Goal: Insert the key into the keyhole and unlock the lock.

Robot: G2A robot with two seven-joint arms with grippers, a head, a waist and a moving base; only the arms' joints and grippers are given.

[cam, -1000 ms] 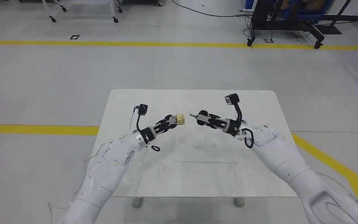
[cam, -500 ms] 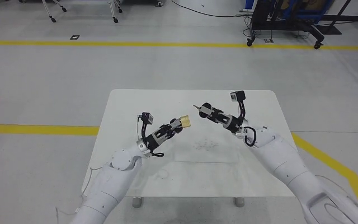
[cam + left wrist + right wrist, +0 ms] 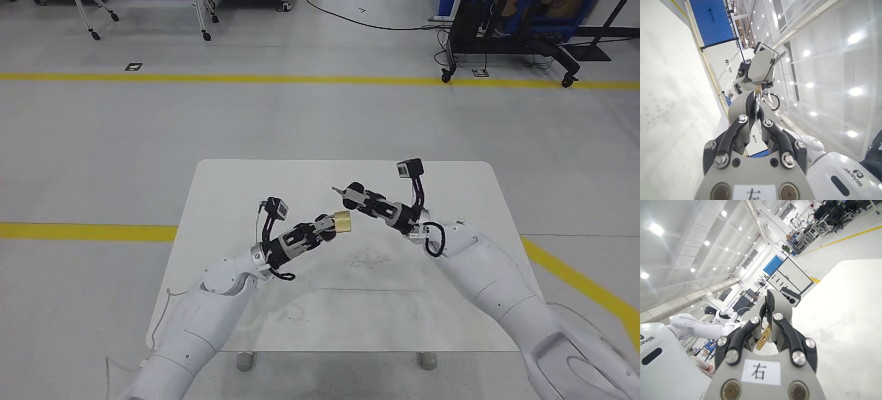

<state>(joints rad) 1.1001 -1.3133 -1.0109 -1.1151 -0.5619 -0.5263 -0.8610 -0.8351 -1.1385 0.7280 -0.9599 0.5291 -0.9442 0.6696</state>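
Note:
Above the middle of the white table, my left gripper is shut on the silver shackle of a brass padlock. My right gripper is shut on a small silver key, whose tip points left and away. The padlock hangs just in front of and below the right gripper, close to it but apart from the key tip. The left wrist view has the right gripper right beyond the lock, with the key tip sticking out past it. In the right wrist view the brass lock body appears behind my shut right fingers.
Faint scuff marks mark the tabletop under the arms. Yellow floor lines run behind and beside the table. Wheeled racks stand far off at the back.
The left gripper has carried the padlock rightward toward the centre. The right gripper has shifted slightly left with the key, and lock and key are still close together.

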